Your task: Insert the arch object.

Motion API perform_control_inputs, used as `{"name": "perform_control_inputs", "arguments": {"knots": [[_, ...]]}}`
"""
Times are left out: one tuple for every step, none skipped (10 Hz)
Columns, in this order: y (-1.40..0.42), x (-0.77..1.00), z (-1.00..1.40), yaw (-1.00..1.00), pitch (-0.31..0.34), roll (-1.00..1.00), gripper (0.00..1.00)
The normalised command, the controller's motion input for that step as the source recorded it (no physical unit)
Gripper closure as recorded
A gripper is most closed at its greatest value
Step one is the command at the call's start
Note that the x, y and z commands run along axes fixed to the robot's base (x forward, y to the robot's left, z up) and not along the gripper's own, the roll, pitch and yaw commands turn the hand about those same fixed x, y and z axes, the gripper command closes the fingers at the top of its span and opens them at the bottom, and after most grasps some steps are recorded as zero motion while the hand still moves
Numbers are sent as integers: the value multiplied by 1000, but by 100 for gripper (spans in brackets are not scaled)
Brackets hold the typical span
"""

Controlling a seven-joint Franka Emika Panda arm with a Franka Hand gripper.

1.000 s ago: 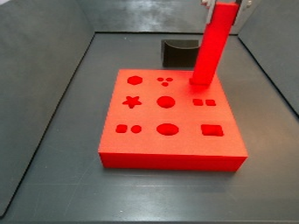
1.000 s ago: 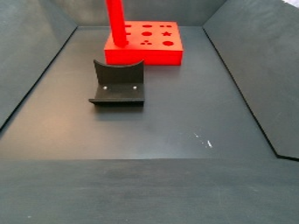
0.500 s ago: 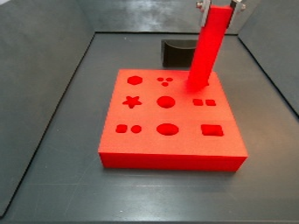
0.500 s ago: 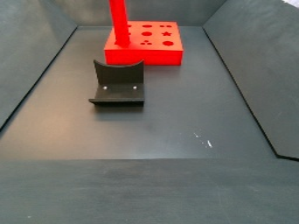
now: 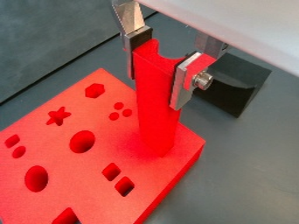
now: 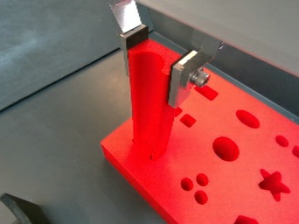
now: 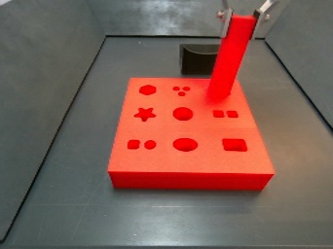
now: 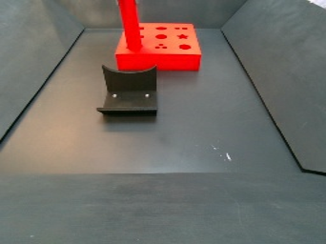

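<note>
The arch object, a long bright-red bar (image 7: 229,58), stands nearly upright, leaning slightly, with a curved notch in its top end. My gripper (image 7: 244,12) is shut on its upper end. Both wrist views show the silver fingers clamping the bar (image 5: 158,114) (image 6: 146,114), with the gripper (image 5: 162,61) (image 6: 160,59) above the red board. The bar's lower end meets the red board (image 7: 196,179) near its far right corner. I cannot tell whether that end sits in a hole. The bar (image 8: 128,24) also shows in a side view at the board's (image 8: 166,63) left end.
The red board (image 5: 158,179) (image 6: 239,175) has star, circle, hexagon and square holes. The dark fixture (image 8: 128,91) stands on the grey floor beside the board and shows behind it in a side view (image 7: 198,58) and a wrist view (image 5: 239,83). Grey walls enclose the floor.
The gripper and the bar's top end have come down a little. The bar's lower end has shifted slightly on the board.
</note>
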Motion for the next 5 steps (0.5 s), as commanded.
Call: {"name": "perform_control_inputs", "arguments": {"knots": [[-43, -29, -594, 0, -114, 17, 100], [-100, 0, -663, -3, -106, 59, 100], [-103, 14, -689, -11, -99, 77, 100], [-109, 83, -729, -40, -101, 67, 100], [-86, 126, -717, -54, -81, 93, 100]]}}
